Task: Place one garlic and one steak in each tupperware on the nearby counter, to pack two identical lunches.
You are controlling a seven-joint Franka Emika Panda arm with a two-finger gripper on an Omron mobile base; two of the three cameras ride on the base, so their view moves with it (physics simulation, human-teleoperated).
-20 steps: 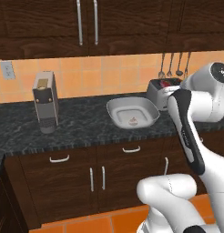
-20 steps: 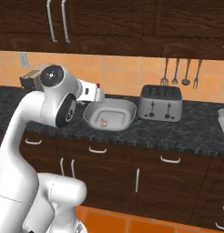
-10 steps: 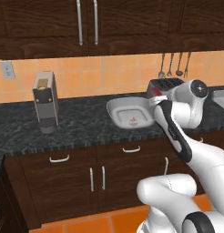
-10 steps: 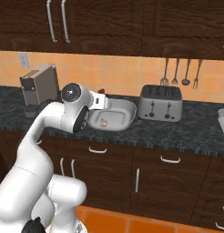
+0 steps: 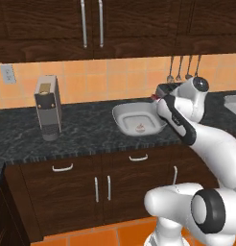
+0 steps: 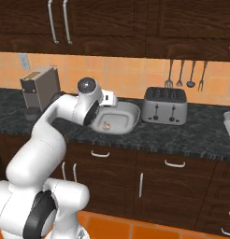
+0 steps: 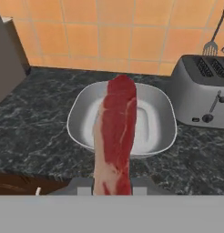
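A raw red steak (image 7: 116,132) with a whitish fat edge hangs lengthwise from my gripper (image 7: 113,184), which is shut on its near end. It hovers over the rounded-square tupperware (image 7: 77,113) on the black speckled counter (image 7: 36,118). From the base views my gripper (image 5: 156,99) (image 6: 112,99) sits at the tupperware's (image 5: 121,111) (image 6: 132,110) rim, a little above it. A small pale and reddish item (image 5: 140,127) (image 6: 106,125) lies on the container's floor; it is too small to name.
A silver four-slot toaster (image 6: 164,105) (image 7: 202,91) stands just right of the container. A grey upright appliance (image 5: 48,113) (image 6: 39,86) stands on the counter to the left. Utensils (image 6: 184,74) hang on the orange tiled wall. Dark cabinets run above and below.
The arm has swung down and forward, bringing the hand with the steak from higher up and nearer my base to the container's rim.
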